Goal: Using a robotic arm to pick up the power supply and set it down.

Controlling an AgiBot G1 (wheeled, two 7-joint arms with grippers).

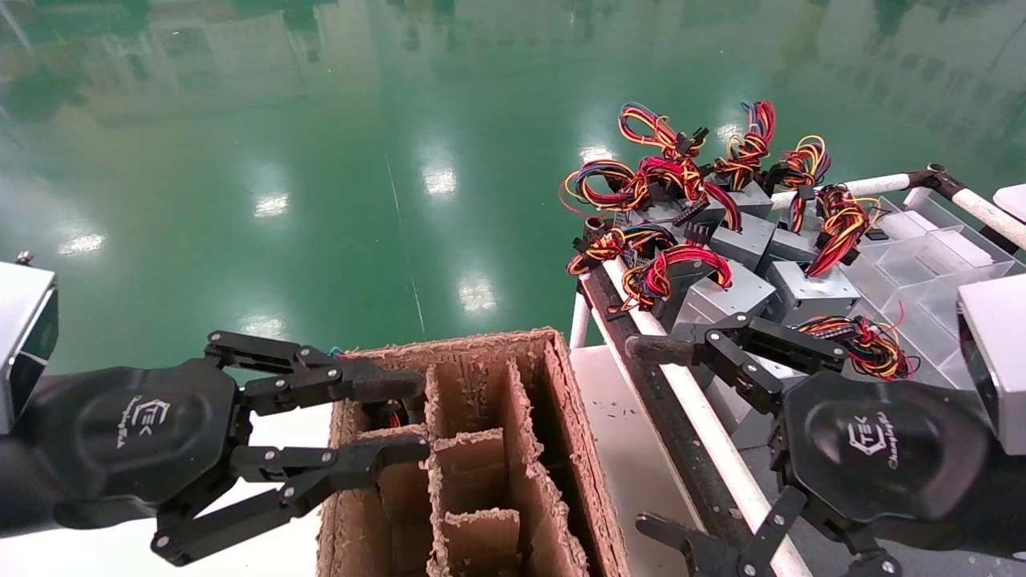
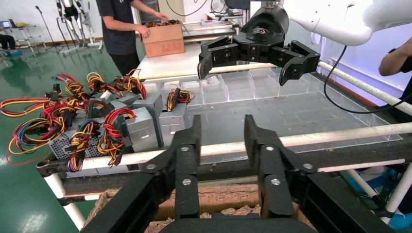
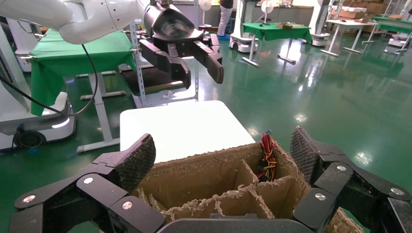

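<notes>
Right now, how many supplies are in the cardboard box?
1 shows: only its wires stick up from the far-left cell of the box, by the left gripper. Deeper cells may hide more.

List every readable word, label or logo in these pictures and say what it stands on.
"TEK", white logo on the back of the left gripper.
"TEK", same logo on the back of the right gripper.
Script lettering beside each logo: too small to read.
Power supplies and cardboard box: no readable text.

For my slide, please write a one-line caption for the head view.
Both grippers, left and right, hover beside the cardboard divider box; grey power supplies with coloured wires wait on the rack.
</notes>
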